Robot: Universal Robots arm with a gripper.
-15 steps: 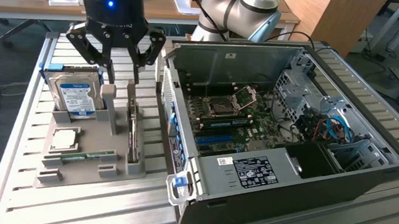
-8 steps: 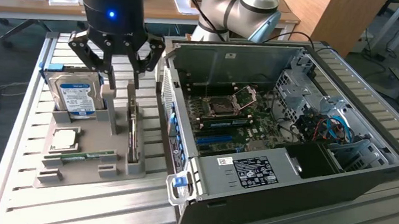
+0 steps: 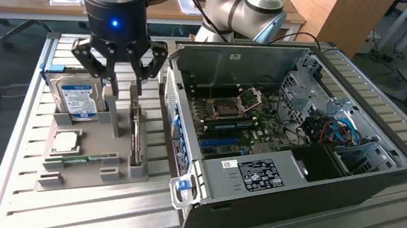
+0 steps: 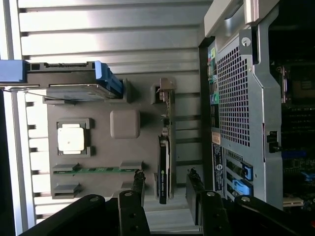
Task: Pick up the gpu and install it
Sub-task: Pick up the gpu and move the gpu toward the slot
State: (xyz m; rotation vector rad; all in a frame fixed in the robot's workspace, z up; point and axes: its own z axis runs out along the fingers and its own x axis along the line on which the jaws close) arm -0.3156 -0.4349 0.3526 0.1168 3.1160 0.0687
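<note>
Pick-up not yet begun: the black gripper (image 3: 124, 89) hovers spread and empty, the thin green-black gpu card (image 3: 137, 141) standing untouched at its five o'clock in the grey tray (image 3: 75, 176)

The gpu (image 3: 137, 141) stands on edge in the grey holder (image 3: 94, 138), its broad faces hidden. Print on the hard drive (image 3: 77, 100) label and the case sticker (image 3: 255, 173) is too small to read. The wrist view's edge cuts off the claw (image 4: 166, 178) body.

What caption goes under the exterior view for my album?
Open black gripper hovers above the thin dark gpu card standing edgewise in a grey tray.
</note>
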